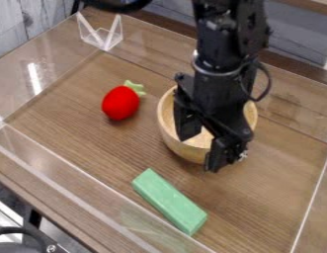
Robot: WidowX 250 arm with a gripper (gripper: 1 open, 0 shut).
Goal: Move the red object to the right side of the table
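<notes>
Brown wood grain runs across the table [73,128], and low clear acrylic walls border it on every side that shows in this single camera view. The red object [121,102], a small strawberry-like toy with a green leafy top, lies on the left half of the tabletop, well in from the left wall and about midway between the far and near walls. It is apart from everything else, with bare wood all round it.

Just to its right stands a wooden bowl [173,109], near the middle of the surface, upright, with a narrow strip of wood grain between it and the toy. The black arm comes down from the top edge of the picture and covers much of the bowl's right part. Its gripper [216,150] points down over the bowl's near right rim, jaws spread wide with nothing between them; whether a fingertip touches the rim is hard to say from this angle.

A green rectangular block [169,201] lies flat towards the near wall, set at a slant, well apart from the bowl and the toy. Right of the bowl a band of bare tabletop reaches to the right wall. A small clear acrylic stand [100,35] sits by the far left corner.
</notes>
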